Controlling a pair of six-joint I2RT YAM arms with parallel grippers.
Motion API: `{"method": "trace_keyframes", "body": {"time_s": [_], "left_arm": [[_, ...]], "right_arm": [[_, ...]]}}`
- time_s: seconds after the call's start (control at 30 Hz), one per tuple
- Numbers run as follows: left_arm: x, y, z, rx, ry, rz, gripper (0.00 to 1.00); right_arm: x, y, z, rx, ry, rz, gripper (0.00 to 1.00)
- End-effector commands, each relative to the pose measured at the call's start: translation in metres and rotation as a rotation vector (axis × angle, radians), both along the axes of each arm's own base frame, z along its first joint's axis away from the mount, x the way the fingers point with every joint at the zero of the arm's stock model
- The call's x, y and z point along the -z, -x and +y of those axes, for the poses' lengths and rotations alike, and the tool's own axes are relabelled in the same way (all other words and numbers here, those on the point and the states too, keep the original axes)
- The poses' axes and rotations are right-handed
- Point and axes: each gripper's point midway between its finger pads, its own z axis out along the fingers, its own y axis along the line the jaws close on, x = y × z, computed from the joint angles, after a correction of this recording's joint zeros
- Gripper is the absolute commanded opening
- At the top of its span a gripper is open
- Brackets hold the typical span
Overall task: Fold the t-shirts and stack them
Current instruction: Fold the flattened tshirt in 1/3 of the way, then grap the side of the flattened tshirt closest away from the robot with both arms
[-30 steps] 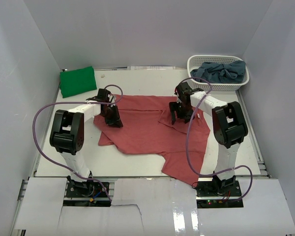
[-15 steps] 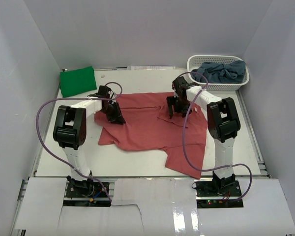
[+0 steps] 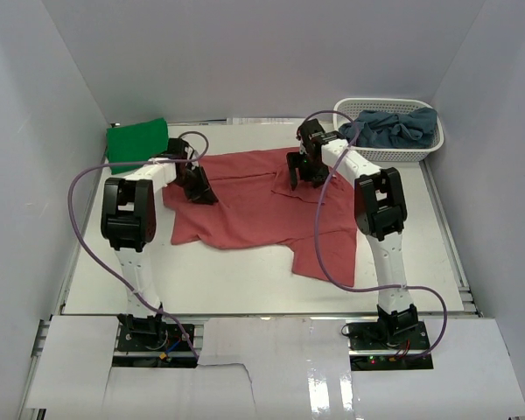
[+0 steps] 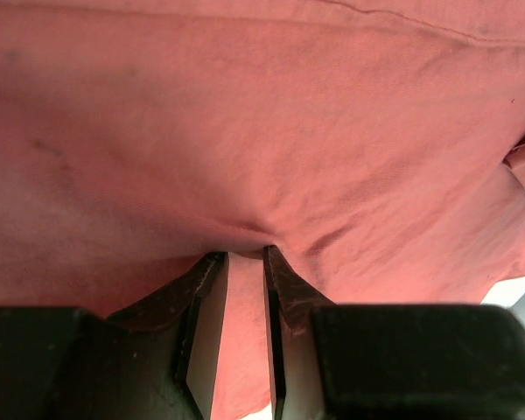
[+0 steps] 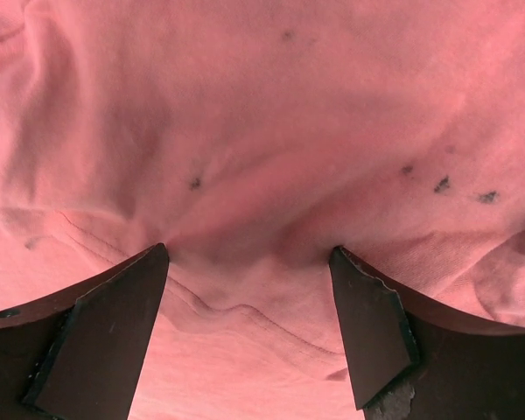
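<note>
The salmon-red t-shirt [image 3: 254, 210] lies spread on the table, with one sleeve trailing toward the near right. My left gripper [image 3: 197, 185] is at the shirt's left edge. In the left wrist view its jaws [image 4: 245, 255] stand a narrow gap apart, their tips pressing on the red cloth [image 4: 262, 131]. My right gripper [image 3: 304, 171] is over the shirt's far right part. In the right wrist view it [image 5: 249, 251] is wide open, its tips pressing on the cloth [image 5: 271, 105]. A folded bright green t-shirt [image 3: 137, 144] lies at the far left. Grey-blue t-shirts [image 3: 394, 127] lie in the basket.
The white lattice basket [image 3: 387, 156] stands at the far right corner. White walls close in the table on the left, the back and the right. Both arms' purple cables loop over the table's sides.
Both arms have reached farther toward the back of the table. The red shirt has slid that way with them and lies flatter.
</note>
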Motion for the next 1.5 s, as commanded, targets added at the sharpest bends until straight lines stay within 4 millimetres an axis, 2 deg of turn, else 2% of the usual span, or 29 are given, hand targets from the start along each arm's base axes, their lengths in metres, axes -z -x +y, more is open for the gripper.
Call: {"method": "trace_keyframes", "body": {"time_s": [0.0, 0.07, 0.27, 0.37, 0.43, 0.5, 0.53, 0.57, 0.6, 0.63, 0.67, 0.7, 0.73, 0.77, 0.8, 0.83, 0.87, 0.9, 0.93, 0.97, 1.0, 1.03, 1.07, 1.1, 1.2, 1.23, 1.27, 1.37, 1.47], "left_arm": [[0.021, -0.007, 0.042, -0.039, -0.144, 0.016, 0.35], [0.006, -0.013, 0.042, -0.039, -0.145, -0.017, 0.35], [-0.077, -0.03, 0.046, -0.061, -0.165, -0.158, 0.39], [-0.116, -0.03, 0.045, -0.053, -0.15, -0.211, 0.39], [-0.143, -0.023, 0.045, -0.052, -0.149, -0.255, 0.39], [-0.156, -0.014, 0.048, -0.057, -0.156, -0.276, 0.4], [-0.175, -0.005, 0.048, -0.059, -0.152, -0.319, 0.4], [-0.181, 0.002, 0.05, -0.06, -0.154, -0.332, 0.4], [-0.176, 0.013, 0.053, -0.064, -0.161, -0.314, 0.4], [-0.189, 0.026, 0.056, -0.074, -0.158, -0.345, 0.4], [-0.187, 0.034, 0.062, -0.093, -0.152, -0.335, 0.39], [-0.183, 0.043, 0.064, -0.102, -0.143, -0.325, 0.37], [-0.161, 0.06, 0.065, -0.107, -0.131, -0.273, 0.35], [-0.163, 0.071, 0.071, -0.148, -0.125, -0.283, 0.33], [-0.154, 0.079, 0.072, -0.171, -0.127, -0.268, 0.32], [-0.128, 0.094, 0.08, -0.21, -0.138, -0.218, 0.31], [-0.132, 0.101, 0.092, -0.279, -0.118, -0.233, 0.32], [-0.126, 0.107, 0.092, -0.3, -0.097, -0.222, 0.37], [-0.117, 0.118, 0.096, -0.351, -0.058, -0.207, 0.64], [-0.113, 0.123, 0.096, -0.364, -0.032, -0.201, 0.75], [-0.111, 0.123, 0.094, -0.371, 0.0, -0.219, 0.79], [-0.098, 0.132, 0.093, -0.379, 0.026, -0.193, 0.83], [-0.097, 0.134, 0.088, -0.372, 0.059, -0.192, 0.83], [-0.092, 0.135, 0.087, -0.39, 0.074, -0.177, 0.84], [-0.072, 0.14, 0.083, -0.423, 0.117, -0.11, 0.86], [-0.069, 0.139, 0.084, -0.438, 0.121, -0.103, 0.87], [-0.062, 0.142, 0.083, -0.449, 0.13, -0.084, 0.87], [-0.057, 0.14, 0.083, -0.495, 0.161, -0.087, 0.88], [-0.062, 0.133, 0.085, -0.519, 0.173, -0.126, 0.87]], "right_arm": [[0.005, -0.002, 0.01, -0.03, -0.022, 0.013, 0.81], [-0.007, -0.005, 0.012, -0.032, -0.037, -0.012, 0.81], [-0.056, -0.017, 0.021, -0.035, -0.099, -0.097, 0.82], [-0.08, -0.018, 0.027, -0.042, -0.129, -0.128, 0.82], [-0.098, -0.016, 0.029, -0.05, -0.15, -0.153, 0.82], [-0.118, -0.012, 0.029, -0.058, -0.162, -0.182, 0.82], [-0.123, -0.006, 0.029, -0.064, -0.164, -0.178, 0.82], [-0.129, 0.001, 0.028, -0.075, -0.161, -0.173, 0.82], [-0.146, 0.009, 0.026, -0.079, -0.161, -0.193, 0.82], [-0.149, 0.022, 0.024, -0.085, -0.125, -0.186, 0.82], [-0.136, 0.04, 0.019, -0.1, -0.089, -0.15, 0.82], [-0.155, 0.055, 0.015, -0.106, -0.09, -0.187, 0.82], [-0.151, 0.067, 0.011, -0.102, -0.066, -0.186, 0.82], [-0.124, 0.089, 0.002, -0.102, -0.047, -0.126, 0.83], [-0.138, 0.104, -0.003, -0.092, -0.078, -0.156, 0.83], [-0.131, 0.116, -0.008, -0.081, -0.078, -0.143, 0.83], [-0.127, 0.125, -0.012, -0.071, -0.091, -0.149, 0.82], [-0.112, 0.154, -0.022, -0.06, -0.1, -0.1, 0.83], [-0.099, 0.178, -0.034, -0.047, -0.085, -0.071, 0.83], [-0.109, 0.179, -0.034, -0.037, -0.102, -0.099, 0.83], [-0.088, 0.2, -0.045, -0.017, -0.083, -0.043, 0.83], [-0.082, 0.207, -0.055, 0.007, -0.058, -0.045, 0.83], [-0.086, 0.216, -0.06, 0.023, -0.071, -0.069, 0.83], [-0.07, 0.232, -0.07, 0.042, -0.053, -0.037, 0.83], [-0.067, 0.253, -0.072, 0.111, -0.126, -0.04, 0.84], [-0.057, 0.261, -0.074, 0.157, -0.144, -0.018, 0.83], [-0.061, 0.267, -0.067, 0.162, -0.208, -0.027, 0.83], [-0.054, 0.275, -0.065, 0.242, -0.272, -0.017, 0.78], [-0.043, 0.28, -0.068, 0.301, -0.277, -0.001, 0.67]]}}
